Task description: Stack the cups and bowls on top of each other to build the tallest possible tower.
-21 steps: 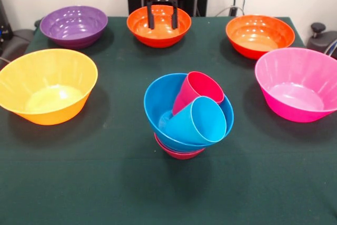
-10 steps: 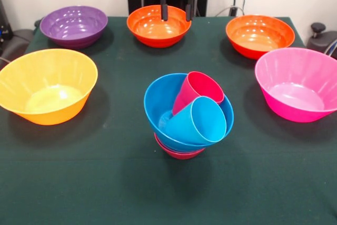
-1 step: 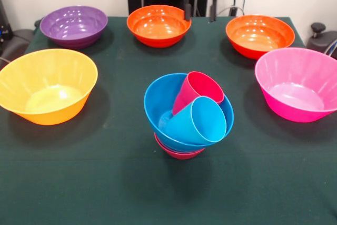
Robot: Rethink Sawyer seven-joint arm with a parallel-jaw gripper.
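Note:
The tower stands mid-table: a mid-sized blue bowl (image 3: 157,104) rests on a small red bowl (image 3: 179,154). Inside the blue bowl, a crimson cup (image 3: 204,85) and a light blue cup (image 3: 202,122) lie tilted with their mouths facing the camera. My gripper (image 3: 200,13) hangs open and holds nothing at the table's far edge, between the two orange bowls (image 3: 158,26) (image 3: 259,34). A purple bowl (image 3: 73,25), a large yellow-orange bowl (image 3: 47,85) and a large pink bowl (image 3: 297,84) each sit upright and apart.
A dark green cloth covers the table (image 3: 105,183). The loose bowls ring the tower along the far side and both flanks. Black gear (image 3: 318,29) sits beyond the far right corner.
My gripper has moved to the right in the picture and risen a little, from over the left orange bowl to the gap between the two orange bowls. Bowls and cups have not moved.

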